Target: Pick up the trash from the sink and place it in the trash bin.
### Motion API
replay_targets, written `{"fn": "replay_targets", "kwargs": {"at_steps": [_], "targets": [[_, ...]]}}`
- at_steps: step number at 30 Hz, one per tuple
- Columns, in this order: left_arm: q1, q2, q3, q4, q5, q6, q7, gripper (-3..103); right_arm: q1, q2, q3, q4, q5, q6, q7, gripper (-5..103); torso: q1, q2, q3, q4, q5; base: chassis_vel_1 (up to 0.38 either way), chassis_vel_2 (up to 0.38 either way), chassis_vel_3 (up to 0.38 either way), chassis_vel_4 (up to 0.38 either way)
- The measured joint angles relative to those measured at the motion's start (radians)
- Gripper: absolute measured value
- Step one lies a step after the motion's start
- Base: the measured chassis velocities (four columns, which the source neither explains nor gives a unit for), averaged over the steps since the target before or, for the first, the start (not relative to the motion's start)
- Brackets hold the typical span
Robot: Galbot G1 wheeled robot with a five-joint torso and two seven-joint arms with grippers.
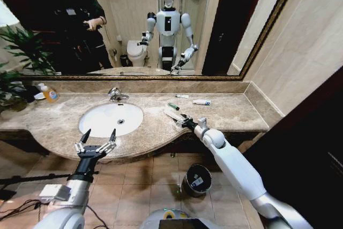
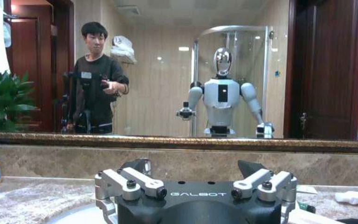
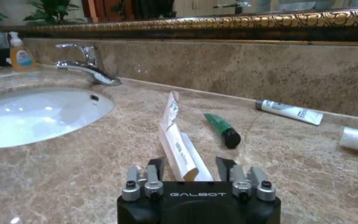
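The white oval sink (image 1: 96,124) holds nothing I can see. The trash lies on the marble to its right: a flat white packet (image 1: 171,115), a green tube (image 1: 173,106) and two white tubes (image 1: 202,102) near the wall. My right gripper (image 1: 179,120) is open, its fingers straddling the near end of the packet (image 3: 177,144) without closing on it. The green tube (image 3: 219,128) lies just beyond. My left gripper (image 1: 100,132) is open and holds nothing, hovering at the counter's front edge before the basin. The black trash bin (image 1: 198,179) stands on the floor below the counter.
A chrome faucet (image 1: 115,95) stands behind the basin. An orange soap bottle (image 1: 50,94) sits at the far left beside a plant (image 1: 16,63). A mirror (image 1: 134,25) backs the counter. A wall closes the right end.
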Motion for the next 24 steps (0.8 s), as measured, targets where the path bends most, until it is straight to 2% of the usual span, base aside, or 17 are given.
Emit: {"fn": "replay_targets", "kwargs": {"at_steps": [1,3,4,6,7,10,11,14,24], "targets": [[0.000,0.000,0.000,0.000,0.000,0.000,0.000,100,0.000,0.001,0.000,-0.001,-0.003,0.002,0.000,54,0.000,0.000,0.000,0.0000,-0.0001,0.000,0.000,0.000,0.000],[0.000,0.000,0.000,0.000,0.000,0.000,0.000,100,-0.003,0.003,0.000,-0.003,-0.008,0.005,-0.002,42,0.000,0.000,0.000,0.0000,-0.0001,0.000,0.000,0.000,0.000],[0.000,0.000,0.000,0.000,0.000,0.000,0.000,100,-0.003,0.003,0.000,-0.003,-0.008,0.005,-0.002,42,0.000,0.000,0.000,0.0000,-0.0001,0.000,0.000,0.000,0.000],[0.000,0.000,0.000,0.000,0.000,0.000,0.000,100,-0.005,0.005,0.000,-0.004,-0.013,0.012,-0.002,32,0.000,0.000,0.000,0.0000,-0.0001,0.000,0.000,0.000,0.000],[0.000,0.000,0.000,0.000,0.000,0.000,0.000,100,-0.005,0.005,0.000,-0.004,-0.013,0.012,-0.002,32,0.000,0.000,0.000,0.0000,-0.0001,0.000,0.000,0.000,0.000],[0.000,0.000,0.000,0.000,0.000,0.000,0.000,100,-0.011,0.008,0.002,-0.002,-0.020,0.020,-0.001,16,0.000,0.000,0.000,0.0000,-0.0001,0.000,0.000,0.000,0.000],[0.000,0.000,0.000,0.000,0.000,0.000,0.000,100,-0.011,0.008,0.002,-0.002,-0.020,0.020,-0.001,16,0.000,0.000,0.000,0.0000,-0.0001,0.000,0.000,0.000,0.000],[0.000,0.000,0.000,0.000,0.000,0.000,0.000,100,-0.022,0.008,0.008,0.011,-0.021,0.024,0.005,2,0.000,0.000,0.000,0.0000,-0.0001,0.000,0.000,0.000,0.000],[0.000,0.000,0.000,0.000,0.000,0.000,0.000,100,-0.063,-0.001,0.035,0.078,-0.012,0.024,0.041,0,0.000,0.000,0.000,0.0000,0.0000,0.000,0.000,0.000,0.000]]}}
